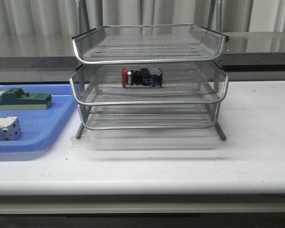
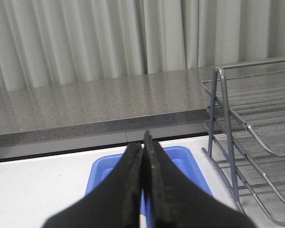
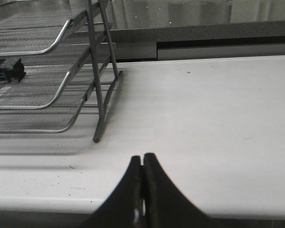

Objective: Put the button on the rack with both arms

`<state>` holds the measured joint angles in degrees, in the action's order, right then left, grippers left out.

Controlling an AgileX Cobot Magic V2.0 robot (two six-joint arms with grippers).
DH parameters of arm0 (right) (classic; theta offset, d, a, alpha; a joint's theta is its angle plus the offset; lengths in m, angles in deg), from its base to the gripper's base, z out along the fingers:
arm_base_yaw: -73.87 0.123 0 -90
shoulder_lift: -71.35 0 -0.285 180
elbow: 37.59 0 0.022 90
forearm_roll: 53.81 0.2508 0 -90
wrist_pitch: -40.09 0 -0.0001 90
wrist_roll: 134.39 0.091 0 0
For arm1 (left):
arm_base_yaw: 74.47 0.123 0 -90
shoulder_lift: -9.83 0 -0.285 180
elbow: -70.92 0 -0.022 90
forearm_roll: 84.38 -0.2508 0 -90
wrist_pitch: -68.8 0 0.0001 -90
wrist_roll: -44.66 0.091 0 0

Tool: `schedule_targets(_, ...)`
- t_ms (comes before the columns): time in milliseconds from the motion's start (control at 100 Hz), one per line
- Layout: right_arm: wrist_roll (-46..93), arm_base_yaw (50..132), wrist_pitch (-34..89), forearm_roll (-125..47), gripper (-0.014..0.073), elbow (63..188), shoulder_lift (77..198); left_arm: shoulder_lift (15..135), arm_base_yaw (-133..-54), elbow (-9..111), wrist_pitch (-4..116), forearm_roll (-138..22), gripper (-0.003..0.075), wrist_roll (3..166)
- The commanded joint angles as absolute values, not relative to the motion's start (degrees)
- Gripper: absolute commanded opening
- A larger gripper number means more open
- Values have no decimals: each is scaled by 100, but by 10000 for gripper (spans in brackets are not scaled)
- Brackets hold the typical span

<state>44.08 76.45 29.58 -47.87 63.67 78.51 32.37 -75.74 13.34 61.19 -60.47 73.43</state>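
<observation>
Now button [image 1: 141, 77] on its side in rack's [image 1: 149, 102] middle tray, left tool [image 2: 143, 142] pressed together, right tool [image 3: 142, 164] likewise.

The rack [image 1: 149, 78] stands on the table [image 1: 247, 142]. The button [image 1: 141, 77] lies on its side in the rack's middle tray, of 3 tiers. Left of the rack, touching the table, sits a tray [image 1: 47, 130] holding several components [image 1: 24, 99] [image 1: 4, 128].
</observation>
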Motion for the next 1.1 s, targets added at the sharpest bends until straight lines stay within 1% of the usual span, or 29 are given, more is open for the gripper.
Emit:
schedule_targets(0,4414,7613,3431,-4827,-61,6446,7730,3282,-7562,1475,6589,-6008,-20,7277)
schedule_targets(110,4414,7613,3431,-4827,-61,6446,7730,3282,-7562,1390,6573,-6333,-20,6995)
schedule_targets(280,4414,7613,3431,-4827,-61,6446,7730,3027,-7573,1095,6564,-8028,-20,4784)
schedule_targets(350,4414,7613,3431,-4827,-61,6446,7730,2817,-7584,929,6564,-8570,-20,4245)
schedule_targets(480,4414,7613,3431,-4827,-61,6446,7730,2359,-7584,608,6575,-8803,-20,4162)
schedule_targets(670,4414,7613,3431,-4827,-61,6446,7730,1533,-7801,38,6575,-9048,-20,4162)
schedule_targets(950,4414,7613,3431,-4827,-61,6446,7730,1555,-7883,-519,6707,-9083,-20,3816)
schedule_targets(1090,4414,7613,3431,-4827,-61,6446,7730,1555,-7883,-759,7013,-9083,-20,3758)
